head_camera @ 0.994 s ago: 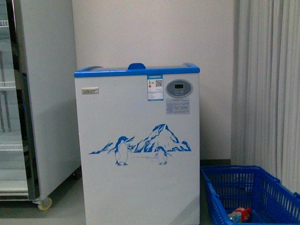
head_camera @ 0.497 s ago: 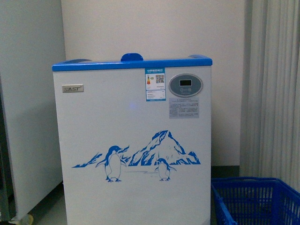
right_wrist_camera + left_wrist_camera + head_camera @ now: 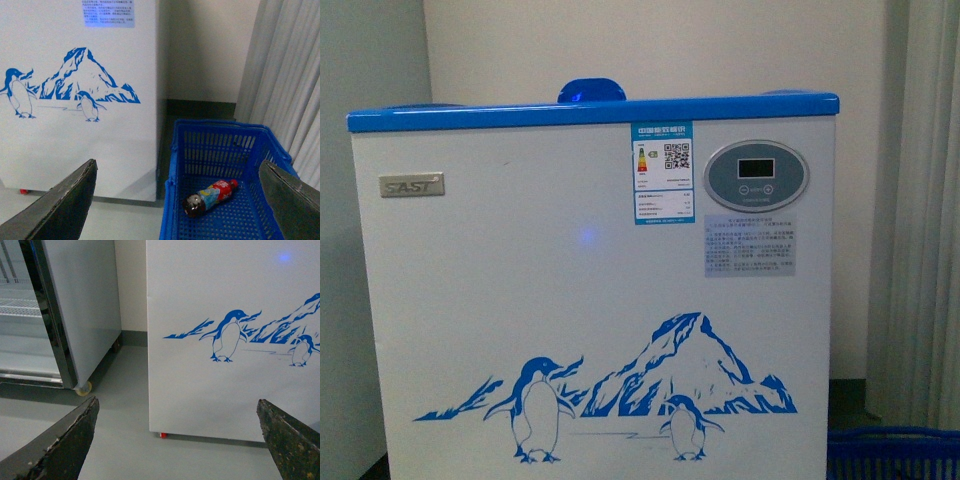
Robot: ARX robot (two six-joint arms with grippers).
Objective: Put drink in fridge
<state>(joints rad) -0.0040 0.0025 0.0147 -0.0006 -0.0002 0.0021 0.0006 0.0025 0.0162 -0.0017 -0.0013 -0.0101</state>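
Fridge (image 3: 520, 280) fills my front view: a white front with a blue rim (image 3: 470, 117) along the top, an energy label (image 3: 662, 172) and an oval control panel (image 3: 756, 175) under the rim's right half, and a penguin decal (image 3: 620, 400) lower down. On the floor (image 3: 120, 440), just beside the fridge's right front corner, I see a blue basket (image 3: 172, 165). The drink (image 3: 210, 197) lies on its side on the basket's bottom, clear of its walls. My left fingers (image 3: 65, 445) are spread wide with nothing between them, facing the fridge's lower front and the upright fridge (image 3: 85, 305) beside it. My right fingers (image 3: 60, 205) are just as wide and empty, looking toward the basket, with a pale curtain (image 3: 290, 75) behind it.
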